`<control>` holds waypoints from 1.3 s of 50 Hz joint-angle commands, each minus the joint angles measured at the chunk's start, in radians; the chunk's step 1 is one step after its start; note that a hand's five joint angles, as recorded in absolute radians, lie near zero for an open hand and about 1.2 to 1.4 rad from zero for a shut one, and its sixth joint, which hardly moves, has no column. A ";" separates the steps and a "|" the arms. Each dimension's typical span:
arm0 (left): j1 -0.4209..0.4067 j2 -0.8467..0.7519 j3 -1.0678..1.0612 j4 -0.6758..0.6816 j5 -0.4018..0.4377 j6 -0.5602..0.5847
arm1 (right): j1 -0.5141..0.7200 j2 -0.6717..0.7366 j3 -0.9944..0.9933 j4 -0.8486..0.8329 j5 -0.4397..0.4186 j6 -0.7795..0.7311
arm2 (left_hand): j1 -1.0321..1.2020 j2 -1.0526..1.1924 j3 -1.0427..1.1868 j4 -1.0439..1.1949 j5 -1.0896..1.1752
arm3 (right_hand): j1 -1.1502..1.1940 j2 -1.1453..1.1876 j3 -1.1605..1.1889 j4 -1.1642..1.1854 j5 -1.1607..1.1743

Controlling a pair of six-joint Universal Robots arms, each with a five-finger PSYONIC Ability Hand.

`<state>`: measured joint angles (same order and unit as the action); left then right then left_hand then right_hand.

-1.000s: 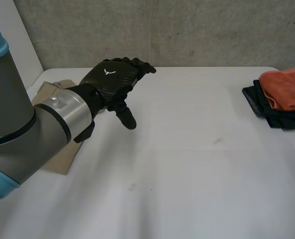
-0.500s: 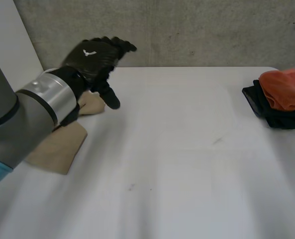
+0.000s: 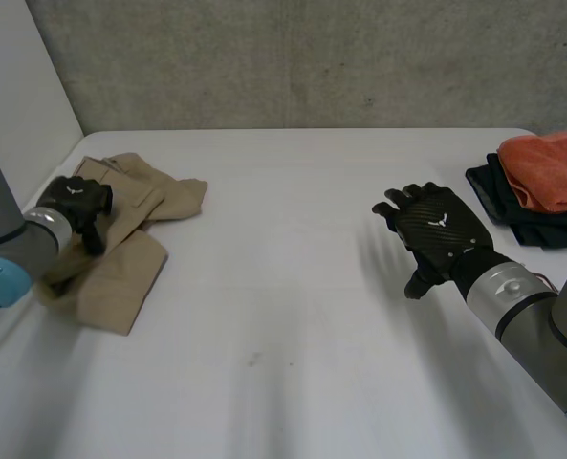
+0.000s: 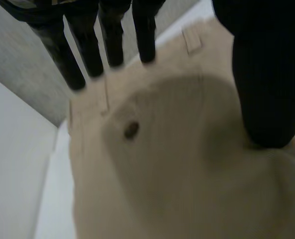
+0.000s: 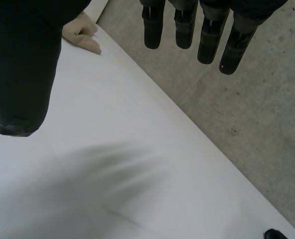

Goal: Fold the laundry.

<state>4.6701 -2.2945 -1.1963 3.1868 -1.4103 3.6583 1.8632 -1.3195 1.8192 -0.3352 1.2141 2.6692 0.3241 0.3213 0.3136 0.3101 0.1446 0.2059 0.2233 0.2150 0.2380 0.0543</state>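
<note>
Presently: tan trousers [image 3: 130, 258] lay crumpled at nine o'clock on the table [image 3: 293, 325], long axis seven to one o'clock. Left hand [image 3: 73, 203] moved over them, fingers straight, gripping nothing; nearer. Right hand [image 3: 436, 229] hovered well apart at three o'clock, spread, empty.

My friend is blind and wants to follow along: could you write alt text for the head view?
A robot's left hand is over crumpled tan trousers on a white table, while its right hand hangs open above bare tabletop. Orange and black clothes lie at the right edge.
</note>
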 commanded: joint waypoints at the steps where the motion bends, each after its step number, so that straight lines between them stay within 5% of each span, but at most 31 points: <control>1: -0.024 -0.077 0.069 0.027 -0.050 -0.017 | -0.015 0.002 0.011 0.001 0.007 0.000 | 1.072 1.075 1.083 1.086 1.077 | -0.031 -0.049 -0.040 -0.063 -0.054; 7: -0.142 0.067 0.026 0.131 -0.130 -0.113 | -0.018 -0.014 0.011 0.001 0.012 0.001 | 1.072 1.075 1.083 1.086 1.077 | -0.031 -0.049 -0.040 -0.063 -0.054; 13: -0.347 0.240 -0.083 0.200 -0.128 -0.296 | -0.059 -0.052 0.002 -0.001 0.041 0.008 | 1.072 1.075 1.083 1.086 1.077 | -0.031 -0.049 -0.040 -0.063 -0.054; 19: -0.649 0.195 -0.157 0.214 -0.032 -0.423 | -0.090 -0.079 -0.009 -0.001 0.103 0.020 | 1.072 1.075 1.083 1.086 1.077 | -0.031 -0.049 -0.040 -0.063 -0.054; 23: -0.766 0.089 -0.152 0.217 0.048 -0.438 | -0.111 -0.092 -0.017 -0.002 0.150 0.020 | 1.072 1.075 1.083 1.086 1.077 | -0.031 -0.049 -0.040 -0.063 -0.054; 26: -0.789 0.064 -0.155 0.216 0.076 -0.442 | -0.128 -0.092 -0.029 -0.001 0.170 0.021 | 0.652 0.654 0.662 0.666 0.656 | -0.031 -0.049 -0.040 -0.063 -0.054; 27: -0.791 0.073 -0.160 0.216 0.080 -0.440 | -0.130 -0.092 -0.031 -0.001 0.170 0.021 | 0.252 0.254 0.262 0.266 0.257 | -0.031 -0.049 -0.040 -0.063 -0.054; 30: -0.785 0.125 -0.161 0.214 0.070 -0.440 | -0.131 -0.092 -0.031 -0.002 0.168 0.021 | -0.150 -0.147 -0.139 -0.136 -0.145 | -0.031 -0.049 -0.040 -0.063 -0.054; 38: -0.602 0.337 -0.226 0.222 0.004 -0.426 | -0.122 -0.087 -0.086 0.016 0.134 0.017 | -0.137 -0.134 -0.127 -0.123 -0.132 | -0.031 -0.049 -0.040 -0.063 -0.054; 45: -0.458 0.385 -0.224 0.228 -0.018 -0.423 | -0.058 0.008 -0.219 0.166 -0.022 0.021 | -0.117 -0.114 -0.106 -0.103 -0.112 | -0.031 -0.049 -0.040 -0.063 -0.054; 52: -0.363 0.262 -0.157 0.208 -0.012 -0.327 | 0.042 0.232 -0.504 0.378 -0.035 0.067 | -0.111 -0.108 -0.100 -0.097 -0.106 | -0.031 -0.049 -0.040 -0.063 -0.054; 57: -0.301 0.097 -0.027 0.145 -0.012 -0.216 | 0.067 0.379 -0.665 0.400 0.010 0.070 | -0.111 -0.108 -0.100 -0.097 -0.106 | -0.031 -0.049 -0.040 -0.063 -0.054; 65: -0.295 -0.042 0.100 -0.046 0.001 -0.201 | 0.096 0.543 -0.804 0.400 0.087 0.055 | -0.111 -0.108 -0.100 -0.097 -0.106 | -0.031 -0.049 -0.040 -0.063 -0.054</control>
<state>4.3722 -2.2332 -1.1882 3.2948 -1.4207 3.4385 1.9387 -0.8889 1.0983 0.0748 1.2468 2.7378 0.1893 0.2058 0.2142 0.2039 0.0455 0.2059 0.2233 0.2149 0.2379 0.0543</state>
